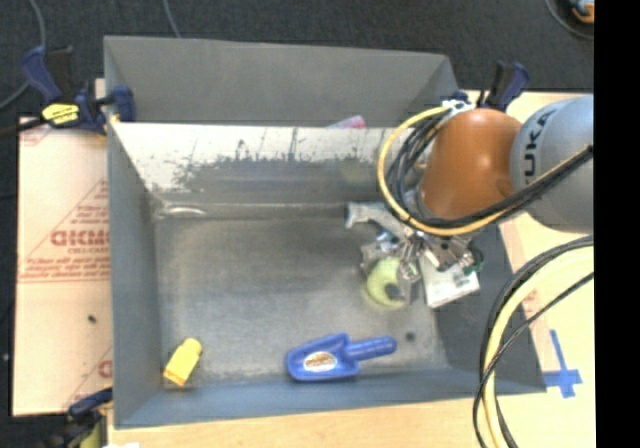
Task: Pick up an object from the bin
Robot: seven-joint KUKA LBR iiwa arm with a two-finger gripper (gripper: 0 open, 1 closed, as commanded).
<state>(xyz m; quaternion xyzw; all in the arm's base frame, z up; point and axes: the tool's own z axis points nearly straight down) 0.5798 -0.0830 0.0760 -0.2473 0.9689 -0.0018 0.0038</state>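
The grey metal bin [280, 76] has tall sloping walls. Its far wall is scuffed pale along the upper band, and its floor is dull, worn and bare over the whole left and middle, which leaves wide open room there. The arm [555, 161] comes in over the right rim, with its orange cover [465, 164] and looped yellow and black cables [393, 171] hanging above the right end of the floor. The gripper [402, 264] is down low near the right wall, just at a small pale green ball [381, 287] that lies on the floor right of centre. The ball touches or sits just under the gripper's tip. Whether the gripper is open or closed on it cannot be told, as the metal parts crowd together there. Toward the near wall, below the ball and apart from it, lies a blue scoop-shaped toy [335, 356] with its handle pointing right. A yellow block [182, 361] rests in the near left corner, well apart from the gripper. Nothing lies between the ball and the open middle of the floor.
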